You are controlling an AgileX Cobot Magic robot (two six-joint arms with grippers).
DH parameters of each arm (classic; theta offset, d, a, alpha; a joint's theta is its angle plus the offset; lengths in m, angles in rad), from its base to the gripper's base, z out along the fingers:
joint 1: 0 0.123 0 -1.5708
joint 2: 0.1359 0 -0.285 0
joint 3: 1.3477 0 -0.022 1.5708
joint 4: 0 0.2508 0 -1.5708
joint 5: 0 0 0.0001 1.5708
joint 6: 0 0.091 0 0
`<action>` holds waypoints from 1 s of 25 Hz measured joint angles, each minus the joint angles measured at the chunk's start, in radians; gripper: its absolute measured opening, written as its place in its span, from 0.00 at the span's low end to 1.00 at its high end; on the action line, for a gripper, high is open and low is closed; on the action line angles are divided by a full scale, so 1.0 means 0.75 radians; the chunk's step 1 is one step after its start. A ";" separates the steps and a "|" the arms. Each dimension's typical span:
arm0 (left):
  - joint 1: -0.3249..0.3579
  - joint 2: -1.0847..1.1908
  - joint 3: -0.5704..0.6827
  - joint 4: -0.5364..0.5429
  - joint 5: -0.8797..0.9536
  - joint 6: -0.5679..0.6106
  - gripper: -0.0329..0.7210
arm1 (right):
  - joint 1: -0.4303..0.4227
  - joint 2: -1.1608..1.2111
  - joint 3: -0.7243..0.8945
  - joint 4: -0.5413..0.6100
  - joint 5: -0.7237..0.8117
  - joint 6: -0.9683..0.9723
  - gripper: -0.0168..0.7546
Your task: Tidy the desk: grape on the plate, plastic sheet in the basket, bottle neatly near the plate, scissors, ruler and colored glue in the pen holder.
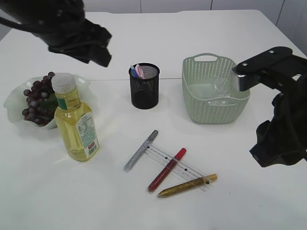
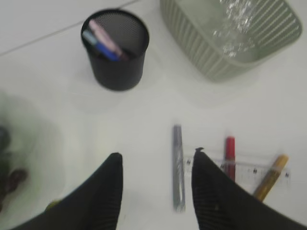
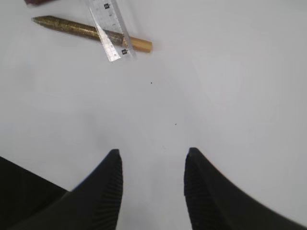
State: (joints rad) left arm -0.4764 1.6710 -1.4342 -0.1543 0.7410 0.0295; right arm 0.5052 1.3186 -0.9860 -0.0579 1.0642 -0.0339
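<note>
Both the left end effector point(image 2: 156, 167) and the right end effector point(image 3: 152, 163) hang spread and empty above the counter point(image 1: 249, 201). The ruler point(image 1: 175, 162) lies across three glitter glue tubes point(image 1: 166, 169), the grapes point(image 1: 37, 98) fill the plate point(image 1: 12, 103), and the oil bottle point(image 1: 74, 120) stands beside it.

Dark grapes point(image 1: 37, 98) on plate point(image 1: 13, 98), yellow bottle point(image 1: 76, 122) upright beside it, ruler point(image 1: 176, 165) crossing three glue sticks point(image 1: 166, 169), crumpled plastic sheet point(image 1: 221, 88) in basket point(image 1: 211, 111), scissors handles point(image 1: 138, 71) in pen holder point(image 1: 144, 88)
</note>
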 joint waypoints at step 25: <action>0.277 -0.583 0.697 0.067 0.333 0.000 0.51 | 0.000 0.340 -0.412 0.068 -0.010 -0.156 0.43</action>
State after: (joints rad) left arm -0.2686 1.2337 -0.9113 -0.1036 0.9910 0.0295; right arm 0.5052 1.5738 -1.2954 -0.0069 1.0566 -0.1511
